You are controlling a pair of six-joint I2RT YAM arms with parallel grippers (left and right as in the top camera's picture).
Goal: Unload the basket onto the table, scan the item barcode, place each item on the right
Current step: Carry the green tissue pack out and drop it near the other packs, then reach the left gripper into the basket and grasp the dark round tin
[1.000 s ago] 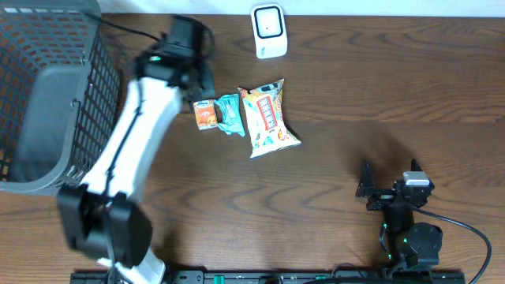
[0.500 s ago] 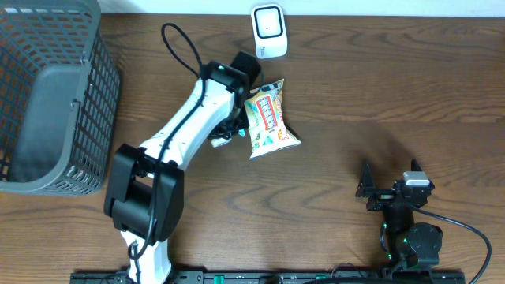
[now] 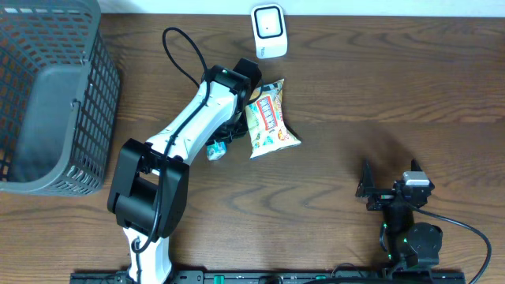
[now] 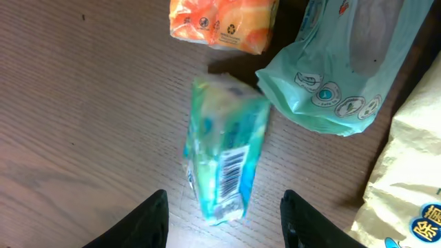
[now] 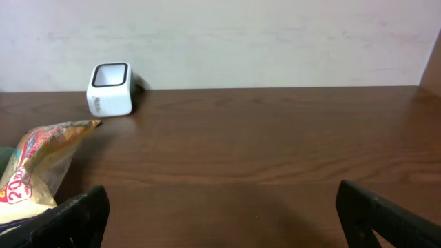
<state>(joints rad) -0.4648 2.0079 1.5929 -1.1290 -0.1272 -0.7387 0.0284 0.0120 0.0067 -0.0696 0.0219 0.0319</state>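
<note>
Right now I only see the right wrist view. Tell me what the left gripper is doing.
Observer: The left gripper is open, its fingers either side of a small teal pack and not touching it.
Operator: Give me the barcode's side.
Observer: The barcode faces up, toward the left wrist camera.
Operator: Name what lies near it.
Observer: An orange pack and a teal pouch lie just beyond it.
</note>
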